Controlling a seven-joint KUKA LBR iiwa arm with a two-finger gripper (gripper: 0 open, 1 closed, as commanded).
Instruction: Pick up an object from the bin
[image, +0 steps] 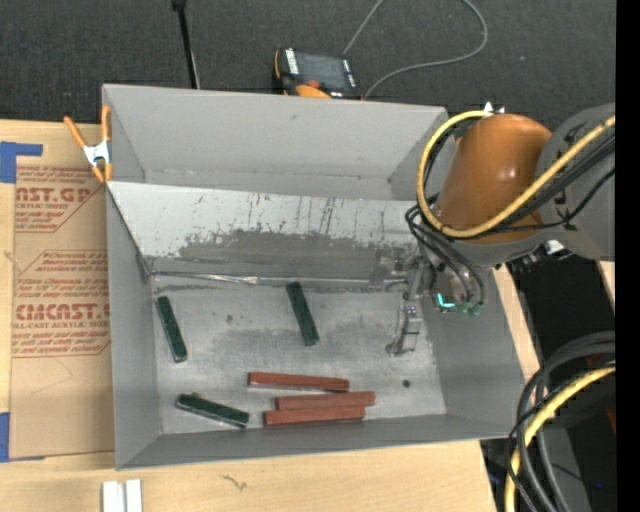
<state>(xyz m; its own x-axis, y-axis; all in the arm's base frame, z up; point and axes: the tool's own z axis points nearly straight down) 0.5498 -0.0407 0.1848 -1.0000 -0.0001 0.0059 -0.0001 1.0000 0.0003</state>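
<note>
**Grey metal bin: gripper low on the right, over bare floor**

The gripper (404, 338) hangs above a bare patch of the bin (250, 130) floor near the right wall. Nothing shows in its grasp, and I cannot tell whether it is parted or closed. Nearest, well to its left, the middle green stick (302, 314) lies with its long axis running far-to-near, the near end tipped slightly right. Three red-brown sticks (298, 381) lie by the front wall, long axes across the bin. The left green stick (170, 328) lies parallel to the middle one. The corner green stick (212, 410) lies almost crosswise.
</note>
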